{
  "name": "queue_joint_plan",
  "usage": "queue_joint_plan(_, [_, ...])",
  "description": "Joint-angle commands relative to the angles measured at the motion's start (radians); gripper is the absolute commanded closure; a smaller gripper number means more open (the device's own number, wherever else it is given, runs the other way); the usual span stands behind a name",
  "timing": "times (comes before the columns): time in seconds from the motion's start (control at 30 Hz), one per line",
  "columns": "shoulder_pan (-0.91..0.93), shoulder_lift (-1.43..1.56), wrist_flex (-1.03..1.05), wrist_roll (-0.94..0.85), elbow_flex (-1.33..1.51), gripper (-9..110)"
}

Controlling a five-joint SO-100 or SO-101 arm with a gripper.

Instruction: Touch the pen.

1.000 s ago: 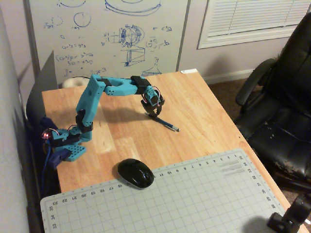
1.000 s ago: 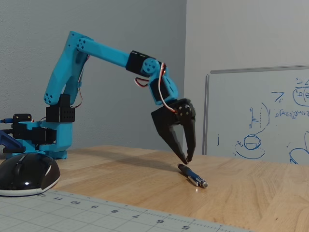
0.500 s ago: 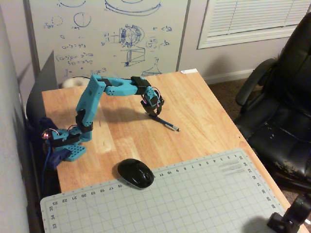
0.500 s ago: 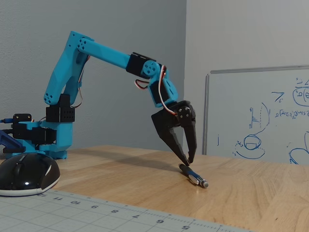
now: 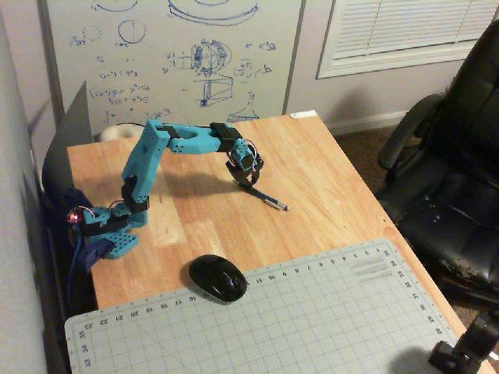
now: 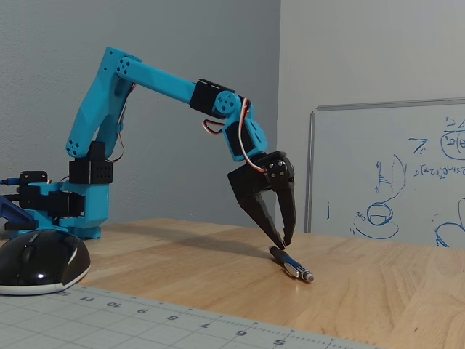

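Fingers (image 6: 282, 242) closed, tips down, seemingly touching near end of pen (image 6: 290, 265) lying at frame center on tabletop (image 6: 218, 273). Mouse (image 6: 36, 260) lower left.

Whiteboard (image 5: 171, 62), blinds (image 5: 405, 27), black office chair (image 5: 456, 171).

Bare wooden tabletop (image 5: 327, 187) open around your black two-finger gripper (image 6: 281, 243), slim dark pen (image 6: 289, 265) directly beneath its tips, glossy black computer mouse (image 5: 217, 278) and grey gridded cutting mat (image 5: 312, 319) well apart, whiteboard (image 5: 171, 54) behind the table.
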Motion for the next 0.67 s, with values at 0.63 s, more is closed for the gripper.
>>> queue_joint_plan(0.63, [0.006, 0.026, -0.011, -0.005, -0.006, 101])
